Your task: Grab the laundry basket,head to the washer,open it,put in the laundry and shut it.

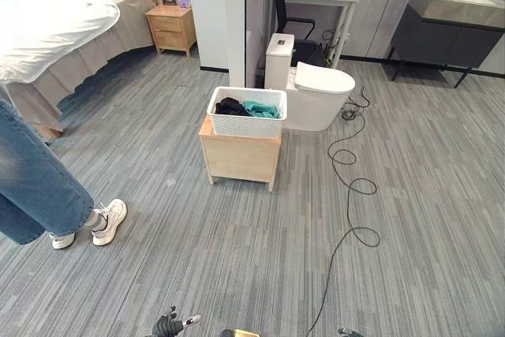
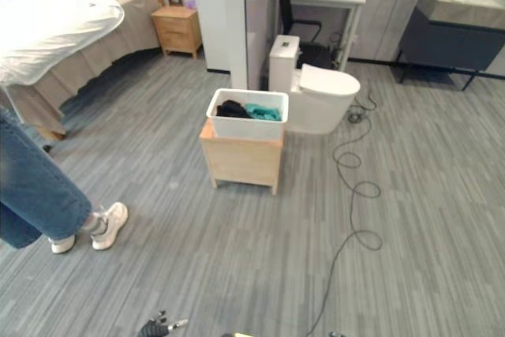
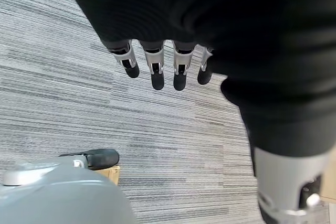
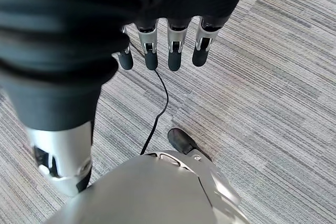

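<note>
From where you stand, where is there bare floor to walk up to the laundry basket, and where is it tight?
The laundry basket sits on a wooden stand. Bare carpet runs straight from you to the stand's front. Tight spots: a person's legs to the left, a cable looping on the right, and the toilet just behind the basket. Both hands, left hand and right hand, hang open.

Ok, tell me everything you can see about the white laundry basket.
The laundry basket is a white, rectangular bin that looks like plastic, its side walls patterned with small holes and its rim smooth. It stands upright and open-topped on a low, light wooden stand in the middle of the grey floor, just in front of the toilet. Inside lie dark clothes on one side and a teal garment beside them. Nothing is holding it.
</note>
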`<state>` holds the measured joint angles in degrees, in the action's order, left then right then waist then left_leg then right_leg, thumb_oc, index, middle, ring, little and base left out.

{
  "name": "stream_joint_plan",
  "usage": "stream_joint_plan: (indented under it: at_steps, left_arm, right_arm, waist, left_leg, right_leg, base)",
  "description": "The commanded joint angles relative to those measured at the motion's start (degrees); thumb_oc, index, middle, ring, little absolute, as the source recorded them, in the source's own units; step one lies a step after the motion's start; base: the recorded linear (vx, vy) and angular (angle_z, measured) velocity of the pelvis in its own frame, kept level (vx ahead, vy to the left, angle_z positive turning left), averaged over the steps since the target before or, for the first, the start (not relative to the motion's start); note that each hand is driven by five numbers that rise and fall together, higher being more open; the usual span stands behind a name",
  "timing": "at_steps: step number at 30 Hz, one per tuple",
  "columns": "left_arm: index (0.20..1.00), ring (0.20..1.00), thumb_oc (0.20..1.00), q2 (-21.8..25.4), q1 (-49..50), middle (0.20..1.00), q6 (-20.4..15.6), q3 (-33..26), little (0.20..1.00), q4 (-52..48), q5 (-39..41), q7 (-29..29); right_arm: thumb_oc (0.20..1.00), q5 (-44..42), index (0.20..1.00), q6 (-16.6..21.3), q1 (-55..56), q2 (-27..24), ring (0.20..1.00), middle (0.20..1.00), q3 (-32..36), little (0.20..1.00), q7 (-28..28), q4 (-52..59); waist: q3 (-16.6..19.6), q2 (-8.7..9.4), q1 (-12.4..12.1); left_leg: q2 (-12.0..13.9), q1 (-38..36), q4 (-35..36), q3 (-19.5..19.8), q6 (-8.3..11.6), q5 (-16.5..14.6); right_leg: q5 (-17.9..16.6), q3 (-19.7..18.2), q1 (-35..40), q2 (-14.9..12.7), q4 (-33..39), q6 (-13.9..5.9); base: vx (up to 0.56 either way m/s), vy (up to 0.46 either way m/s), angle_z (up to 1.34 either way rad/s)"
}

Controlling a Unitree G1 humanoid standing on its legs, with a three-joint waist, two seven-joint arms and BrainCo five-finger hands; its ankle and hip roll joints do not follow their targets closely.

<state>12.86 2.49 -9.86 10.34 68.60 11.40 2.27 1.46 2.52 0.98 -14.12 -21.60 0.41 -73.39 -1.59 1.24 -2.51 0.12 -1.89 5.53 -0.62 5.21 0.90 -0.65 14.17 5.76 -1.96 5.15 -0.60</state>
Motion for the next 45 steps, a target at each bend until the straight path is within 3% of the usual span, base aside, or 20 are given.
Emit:
stream_joint_plan:
  at_steps: [1, 37, 42, 45]
  left_arm:
    - [1.000, 1.000, 1.000, 0.0, -3.2, 1.000, -2.1, 2.3, 1.000, 2.7, 1.3, 0.1]
    - [1.000, 1.000, 1.000, 0.0, -2.9, 1.000, -1.9, 1.3, 1.000, 3.2, 2.2, 0.7]
    - [1.000, 1.000, 1.000, 0.8, -2.9, 1.000, -1.9, 0.5, 1.000, 2.5, 3.2, 1.0]
    - [1.000, 1.000, 1.000, 1.7, -3.4, 1.000, -2.0, 0.4, 1.000, 1.3, 4.5, 0.9]
  right_arm:
    - [1.000, 1.7, 1.000, 0.1, -0.9, -0.3, 1.000, 1.000, -1.8, 1.000, 0.6, -3.2]
    - [1.000, 0.0, 1.000, 0.2, -1.0, -0.7, 1.000, 1.000, -0.2, 1.000, -0.4, -3.5]
    - [1.000, -2.4, 1.000, 0.6, -1.4, -1.3, 1.000, 1.000, 0.9, 1.000, -0.6, -2.3]
    - [1.000, -4.4, 1.000, 1.2, -1.9, -1.9, 1.000, 1.000, 1.6, 1.000, -0.7, -0.9]
  waist:
    - [-0.1, -0.13, -0.8]
    - [-0.3, -0.20, -0.6]
    - [-1.1, 0.04, -0.8]
    - [-3.5, 0.85, -1.3]
  left_leg:
    - [4.5, 0.6, -0.5, 0.7, -0.50, -1.3]
    - [5.0, -0.3, -0.5, 0.2, -0.29, -1.7]
    - [6.2, -0.3, -0.5, 0.6, -0.08, -1.0]
    - [7.6, 2.6, -5.4, 1.2, 0.55, -1.3]
  right_leg:
    - [3.5, -2.0, 0.3, -7.0, -0.2, -7.51]
    - [3.8, -2.3, 0.7, -6.4, -0.2, -7.25]
    - [4.5, -3.6, 0.8, -5.2, -0.2, -6.40]
    - [6.2, -4.5, -0.1, -3.9, -3.0, -4.53]
  base:
    - [0.00, 0.000, 0.00]
    - [0.00, -0.003, 0.00]
    - [0.02, -0.085, -0.01]
    - [-0.03, -0.127, 0.00]
